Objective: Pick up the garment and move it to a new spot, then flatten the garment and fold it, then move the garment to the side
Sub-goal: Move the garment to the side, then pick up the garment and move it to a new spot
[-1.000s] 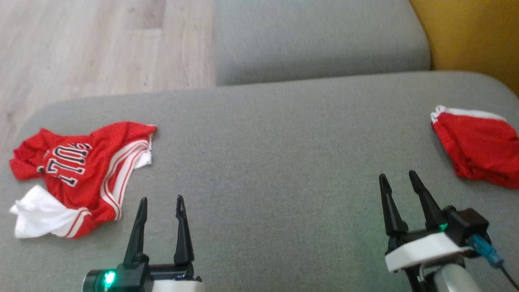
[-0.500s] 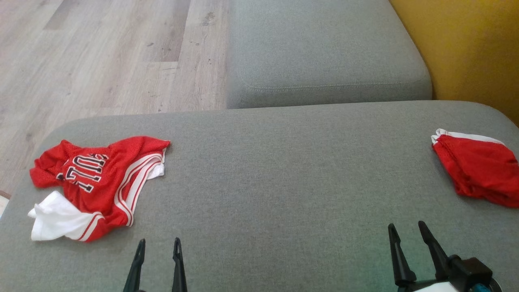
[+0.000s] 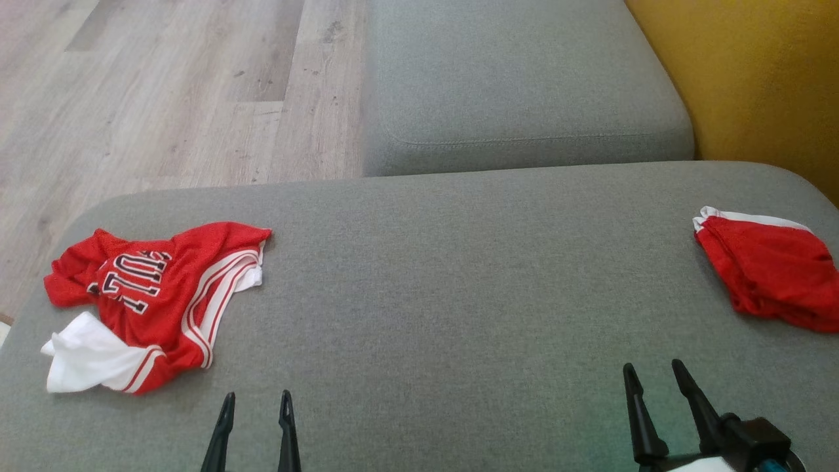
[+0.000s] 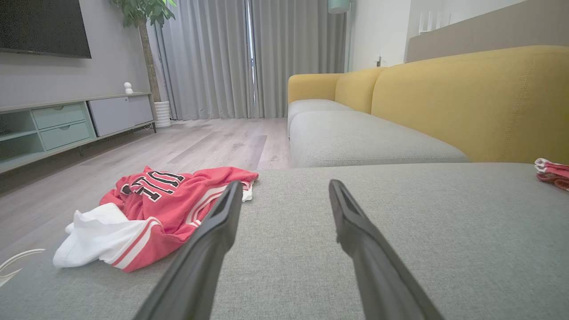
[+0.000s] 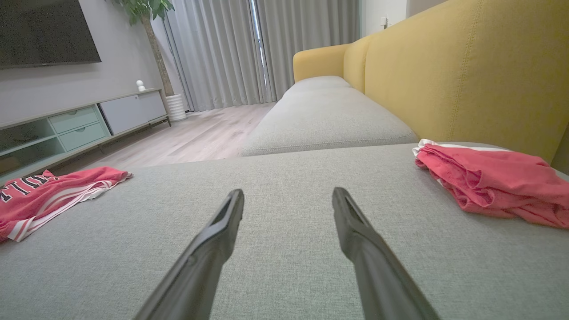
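A crumpled red jersey with white trim and dark lettering, the garment (image 3: 157,295), lies at the left end of the grey sofa cushion (image 3: 446,282). It also shows in the left wrist view (image 4: 169,209) and the right wrist view (image 5: 44,195). My left gripper (image 3: 257,396) stands open just right of and nearer than the garment, apart from it, nothing between its fingers (image 4: 285,184). My right gripper (image 3: 653,365) is open and empty over the cushion's right part (image 5: 289,192).
A folded red garment with a white edge (image 3: 773,275) lies at the cushion's right end, beside the yellow backrest (image 3: 754,85). A second grey cushion (image 3: 524,85) lies beyond. Wooden floor (image 3: 164,98) drops off past the far left edge.
The head view has shifted, and both grippers now sit lower in it, close to the bottom edge. Both garments lie as before. The jaws stay open.
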